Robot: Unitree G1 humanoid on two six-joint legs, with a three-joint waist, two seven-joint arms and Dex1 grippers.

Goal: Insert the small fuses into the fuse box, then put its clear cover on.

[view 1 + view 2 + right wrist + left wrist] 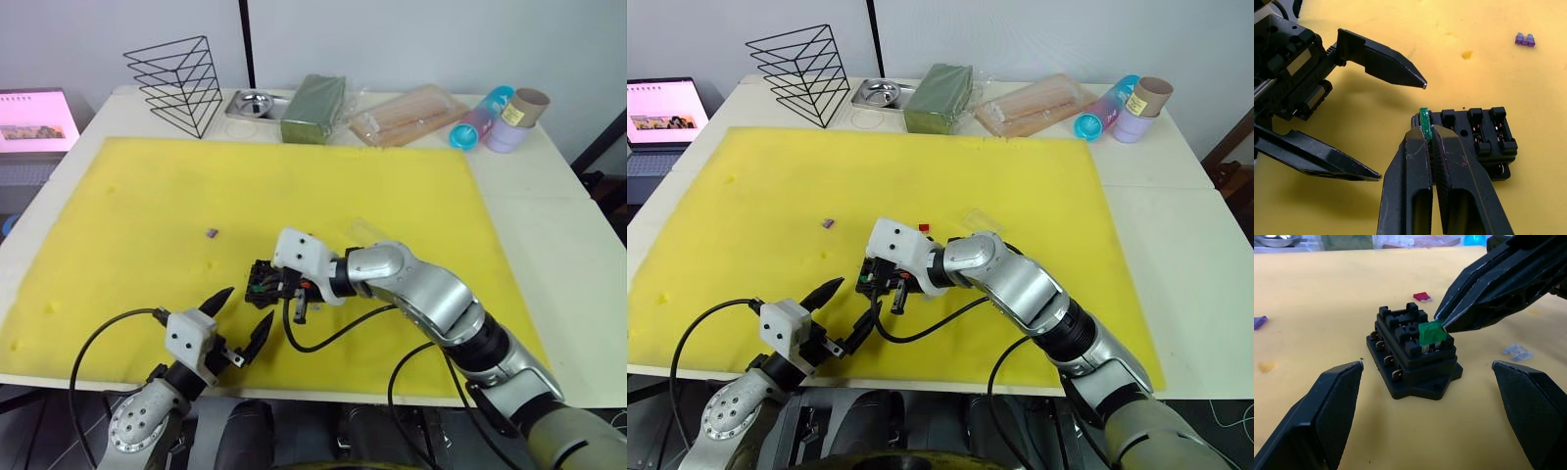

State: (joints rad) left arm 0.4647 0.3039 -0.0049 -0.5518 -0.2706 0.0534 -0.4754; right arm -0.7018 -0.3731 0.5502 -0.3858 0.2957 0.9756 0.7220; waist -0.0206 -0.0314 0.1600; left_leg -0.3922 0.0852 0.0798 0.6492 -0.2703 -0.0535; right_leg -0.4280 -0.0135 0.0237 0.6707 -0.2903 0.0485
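Nearest in, the left gripper (235,314) hangs at the yellow foam mat's (127,225) six o'clock edge, fingers spread wide, nothing between them. Just beyond it sits the black fuse box (1413,350), and the right gripper (1430,134) is over the box, fingers pinched tight on the green fuse (1431,332), which stands upright at the box's top. That arm reaches in from four o'clock and covers part of the box from the head camera. The red fuse (1421,296) lies just past the box, the pale grey fuse (1517,351) beside it, and the purple fuse (212,233) sits at ten o'clock. The clear cover (978,217) lies at the box's one o'clock. Far back: wire rack (179,84), steel tray (251,104), dark-green block (313,108), packet of wooden sticks (409,115), tubes (502,119). No writing is readable.
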